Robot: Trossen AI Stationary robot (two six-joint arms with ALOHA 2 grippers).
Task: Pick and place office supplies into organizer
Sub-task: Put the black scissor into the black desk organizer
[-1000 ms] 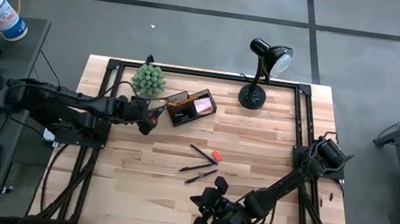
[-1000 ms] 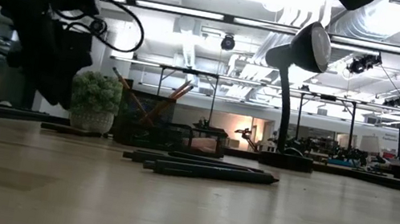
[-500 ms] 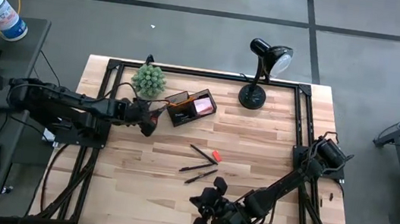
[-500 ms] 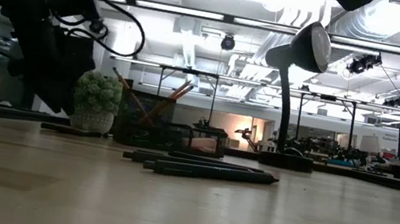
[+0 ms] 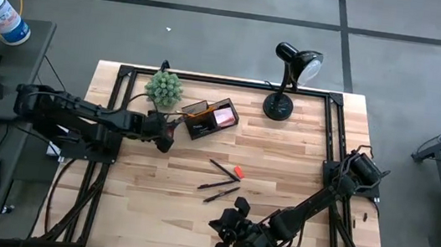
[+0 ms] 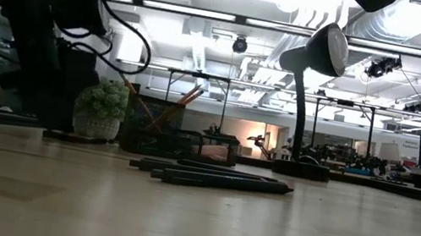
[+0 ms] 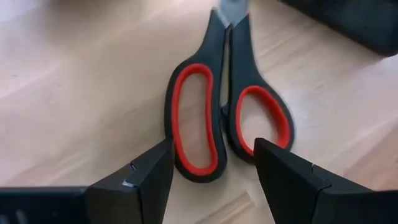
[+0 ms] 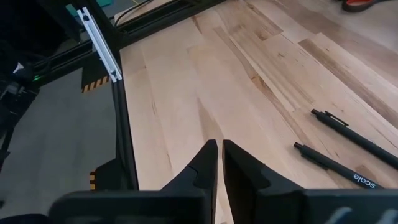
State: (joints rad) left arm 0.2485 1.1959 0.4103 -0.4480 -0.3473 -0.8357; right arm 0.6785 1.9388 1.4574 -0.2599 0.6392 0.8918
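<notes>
Black scissors with red-lined handle loops lie flat on the wooden table, blades pointing away toward the black organizer. My left gripper is open and slants down just over the loops. One finger stands on each side of the loops and neither touches them. The organizer holds orange pencils and a pink pad. Three black pens and a red eraser lie mid-table. My right gripper hovers shut over bare wood near the front edge.
A small green plant stands just behind my left gripper, and a black desk lamp at the far right. A black metal frame runs along the table's edges. Two of the pens lie beyond my right gripper's tips.
My left gripper has sunk toward the table and the scissors, staying open.
</notes>
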